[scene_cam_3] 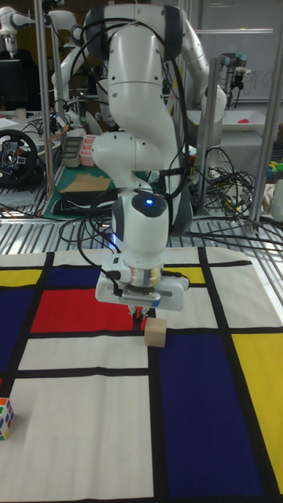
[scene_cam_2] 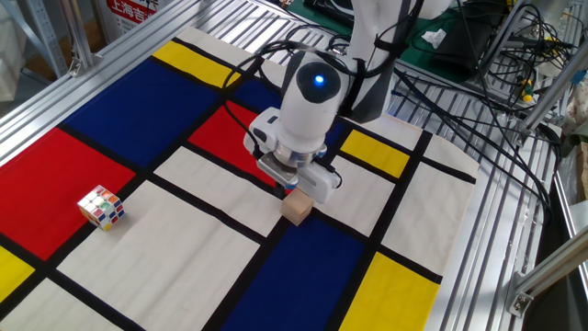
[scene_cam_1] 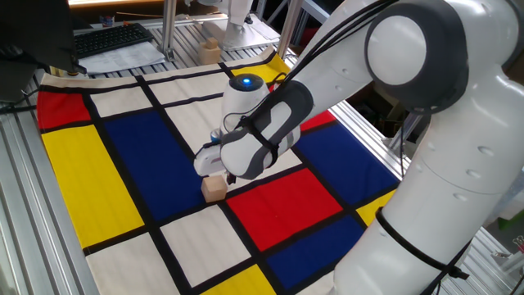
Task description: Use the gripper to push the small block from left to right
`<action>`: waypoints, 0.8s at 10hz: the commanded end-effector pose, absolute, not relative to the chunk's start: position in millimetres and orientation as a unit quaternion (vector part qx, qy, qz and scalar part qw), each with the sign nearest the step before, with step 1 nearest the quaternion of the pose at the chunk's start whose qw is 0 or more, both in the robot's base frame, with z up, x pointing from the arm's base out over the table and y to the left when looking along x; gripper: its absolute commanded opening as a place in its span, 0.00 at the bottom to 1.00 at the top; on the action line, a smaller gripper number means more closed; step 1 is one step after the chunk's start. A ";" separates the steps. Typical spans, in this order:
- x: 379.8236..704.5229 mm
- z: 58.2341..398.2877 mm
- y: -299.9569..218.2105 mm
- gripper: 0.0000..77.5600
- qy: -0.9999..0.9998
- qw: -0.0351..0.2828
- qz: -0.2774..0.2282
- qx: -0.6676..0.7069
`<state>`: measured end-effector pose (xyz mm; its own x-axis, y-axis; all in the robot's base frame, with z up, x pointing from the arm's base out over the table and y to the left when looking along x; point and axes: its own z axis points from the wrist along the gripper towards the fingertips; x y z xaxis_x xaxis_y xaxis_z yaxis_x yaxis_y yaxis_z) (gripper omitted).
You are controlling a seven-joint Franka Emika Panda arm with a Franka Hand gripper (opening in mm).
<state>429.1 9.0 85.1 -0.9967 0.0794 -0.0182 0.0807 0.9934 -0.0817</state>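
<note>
The small block [scene_cam_1: 214,189] [scene_cam_2: 296,209] [scene_cam_3: 156,333] is a plain tan wooden cube resting on a black line of the coloured mat, where white, blue and red fields meet. My gripper [scene_cam_1: 223,175] [scene_cam_2: 288,189] [scene_cam_3: 139,315] hangs from the white arm with its dark tip low over the mat, right beside the block. In the tall fixed view the tip is at the block's upper left corner, and contact cannot be judged. The fingers look pressed together into one narrow tip with nothing between them.
A multicoloured puzzle cube [scene_cam_2: 101,207] [scene_cam_3: 5,417] lies on the mat well away from the block. Another tan block [scene_cam_1: 211,51] and a keyboard [scene_cam_1: 115,39] sit beyond the mat's far edge. Aluminium rails [scene_cam_2: 514,230] and cables [scene_cam_2: 487,92] border the mat.
</note>
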 end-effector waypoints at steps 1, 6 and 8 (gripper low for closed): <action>428.6 86.2 17.4 0.00 0.998 0.008 -0.024 0.051; 423.2 91.3 34.5 0.00 0.998 0.034 -0.013 0.051; 423.3 91.1 34.9 0.00 0.998 0.037 -0.011 0.051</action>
<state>423.5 30.8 88.0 -0.9938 0.0984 -0.0523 0.1000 0.9945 -0.0296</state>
